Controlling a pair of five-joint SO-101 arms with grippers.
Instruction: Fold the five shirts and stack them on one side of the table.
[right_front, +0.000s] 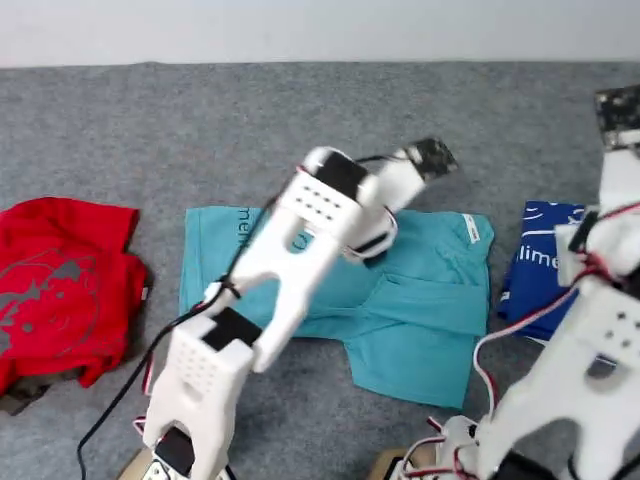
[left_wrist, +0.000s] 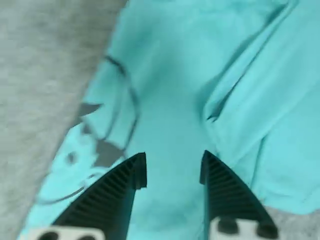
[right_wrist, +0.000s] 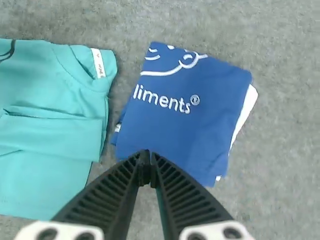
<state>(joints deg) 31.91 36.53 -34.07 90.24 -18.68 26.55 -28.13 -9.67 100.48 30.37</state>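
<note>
Hovering with jaws apart and empty, left gripper (left_wrist: 172, 167) sits directly over the teal shirt (right_front: 425, 330) lying mid-table, long axis side to side; right gripper (right_wrist: 150, 161), closed on nothing, hangs over the folded blue shirt (right_wrist: 192, 125) alongside, so the left one is nearer.

Teal shirt (right_front: 430, 330) is being overhung by left arm (right_front: 300, 240) and flanked by red shirt (right_front: 60, 290) (nine o'clock), blue shirt (right_front: 535, 265) (three o'clock).

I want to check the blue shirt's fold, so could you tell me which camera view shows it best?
The right wrist view: the folded blue shirt lies nearly whole there, print up. The high view catches part beside the right arm; the left wrist view faces the teal shirt.
</note>
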